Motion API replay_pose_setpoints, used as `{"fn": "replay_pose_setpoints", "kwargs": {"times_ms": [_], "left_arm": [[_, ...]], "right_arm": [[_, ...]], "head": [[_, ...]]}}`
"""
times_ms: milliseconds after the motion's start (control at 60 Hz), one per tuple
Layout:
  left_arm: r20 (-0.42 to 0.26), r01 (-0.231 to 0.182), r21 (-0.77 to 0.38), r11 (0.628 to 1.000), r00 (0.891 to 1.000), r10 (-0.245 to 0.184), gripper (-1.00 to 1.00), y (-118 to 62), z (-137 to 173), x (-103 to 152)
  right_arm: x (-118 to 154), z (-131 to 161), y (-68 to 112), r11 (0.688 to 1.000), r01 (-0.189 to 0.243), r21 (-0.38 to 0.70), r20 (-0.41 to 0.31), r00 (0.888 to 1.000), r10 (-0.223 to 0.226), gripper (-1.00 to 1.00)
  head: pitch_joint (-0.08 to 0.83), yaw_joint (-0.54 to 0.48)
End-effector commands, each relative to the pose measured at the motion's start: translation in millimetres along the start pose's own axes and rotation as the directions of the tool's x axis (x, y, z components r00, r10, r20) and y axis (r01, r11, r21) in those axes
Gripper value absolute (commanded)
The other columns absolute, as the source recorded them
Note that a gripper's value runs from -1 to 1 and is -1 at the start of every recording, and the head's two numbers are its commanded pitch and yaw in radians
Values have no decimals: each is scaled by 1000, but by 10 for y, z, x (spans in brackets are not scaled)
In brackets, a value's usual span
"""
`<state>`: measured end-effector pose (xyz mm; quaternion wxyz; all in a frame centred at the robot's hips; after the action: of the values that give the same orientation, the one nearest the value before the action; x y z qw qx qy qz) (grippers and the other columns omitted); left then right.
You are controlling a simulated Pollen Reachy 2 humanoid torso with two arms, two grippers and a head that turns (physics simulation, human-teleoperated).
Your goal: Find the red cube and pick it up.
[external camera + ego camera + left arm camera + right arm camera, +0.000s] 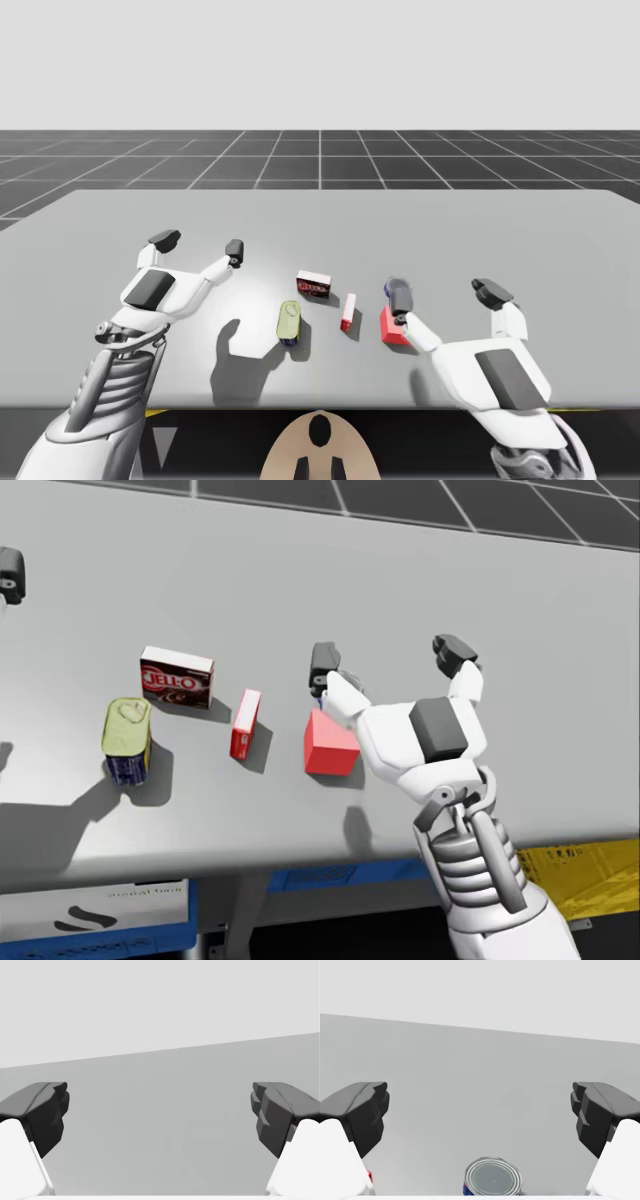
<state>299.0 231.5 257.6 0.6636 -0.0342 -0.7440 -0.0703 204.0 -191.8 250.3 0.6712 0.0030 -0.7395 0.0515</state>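
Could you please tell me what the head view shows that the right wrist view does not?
The head view adds the dark red rectangular box, the small red-and-white box, the yellow-lidded tin and the whole red cube. The right wrist view adds the silver-topped blue can, standing between the open jaws. Both share the grey table and my right gripper.

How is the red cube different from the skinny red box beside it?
The red cube is red all over; the skinny red box has a white face. The cube is chunky and even-sided; the box is thin and long. The cube sits by my right hand; the box lies further off. Both rest on the table.
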Motion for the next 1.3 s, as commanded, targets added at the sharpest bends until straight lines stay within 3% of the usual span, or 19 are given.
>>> {"fn": "replay_pose_setpoints", "kwargs": {"times_ms": [17, 267, 633, 983, 1083, 1100, 1117, 1133, 1150, 1300], "left_arm": [[-1, 0, 1, 1000, 1000, 0, -1000, 4, -4, -3], [-2, 4, 6, 1000, 1000, -4, -1000, 1, -9, -14], [1, 9, 12, 1000, 1000, -9, -1000, 8, -8, -14], [2, 19, 14, 1000, 1000, -19, -1000, -1, -20, -20], [3, 22, 18, 1000, 1000, -22, -1000, 0, -19, -20], [3, 22, 19, 1000, 1000, -22, -1000, 1, -18, -19], [3, 21, 19, 1000, 1000, -22, -1000, 1, -18, -19], [3, 22, 19, 1000, 1000, -22, -1000, 1, -18, -19], [3, 22, 19, 1000, 1000, -22, -1000, 1, -18, -19], [3, 24, 19, 1000, 1000, -24, -1000, -3, -20, -21]], "right_arm": [[-273, 249, 202, 997, 71, -3, -64, 995, -71, -1000], [-668, 292, 247, 993, 115, -28, -152, 981, -118, -1000], [-1036, 38, 348, 992, 108, -63, -238, 964, -120, -1000], [-1251, -235, 438, 987, 128, -100, -334, 930, -154, -1000], [-1281, -241, 452, 990, 122, -73, -326, 935, -139, -1000], [-1293, -225, 468, 990, 108, -95, -306, 943, -132, -725], [-1301, -230, 473, 989, 112, -99, -309, 941, -138, -457], [-1298, -233, 469, 989, 114, -92, -316, 939, -137, 447], [-1300, -222, 475, 988, 119, -93, -325, 935, -143, 974], [-1306, -214, 463, 987, 132, -95, -334, 929, -157, 1000]], "head": [[730, -268], [732, -272], [732, -260], [726, -257], [727, -255], [726, -255], [726, -255], [726, -255], [725, -255], [721, -257]]}}
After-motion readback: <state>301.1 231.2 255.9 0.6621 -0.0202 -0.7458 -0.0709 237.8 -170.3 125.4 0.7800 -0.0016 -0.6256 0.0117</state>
